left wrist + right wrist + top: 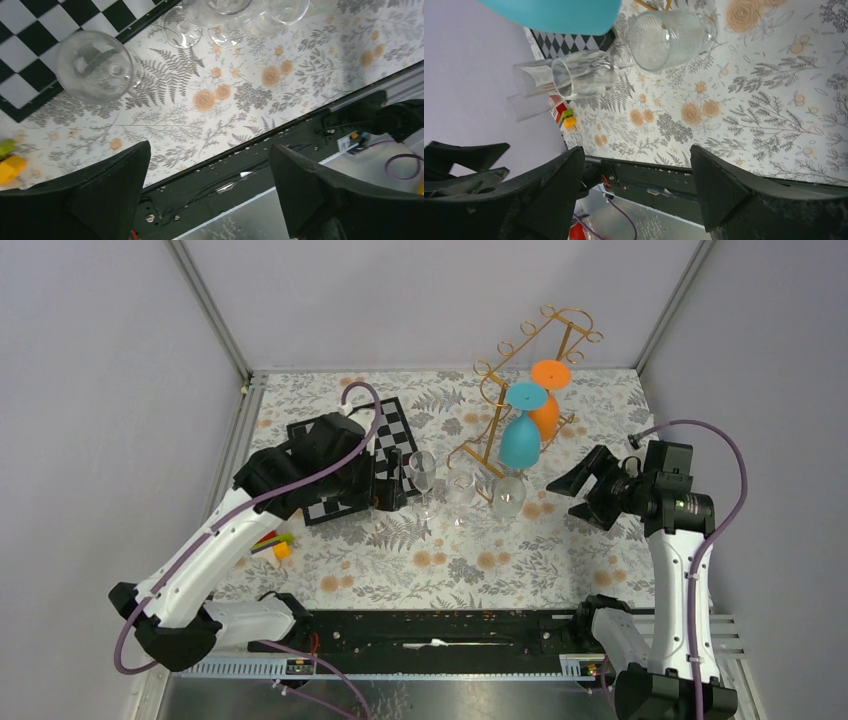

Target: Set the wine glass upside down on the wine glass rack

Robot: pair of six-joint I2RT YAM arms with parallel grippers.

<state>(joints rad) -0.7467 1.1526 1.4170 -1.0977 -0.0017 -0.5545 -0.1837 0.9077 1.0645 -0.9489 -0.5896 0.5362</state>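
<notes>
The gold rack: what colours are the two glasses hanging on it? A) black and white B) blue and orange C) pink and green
B: a blue glass and an orange glass sit upside down, feet up, on the gold rack.

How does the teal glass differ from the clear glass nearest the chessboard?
The teal glass is opaque and coloured; the clear glass is see-through. The teal glass hangs upside down on the gold rack; the clear glass stands upright on its foot on the table. Both are stemmed wine glasses.
</notes>
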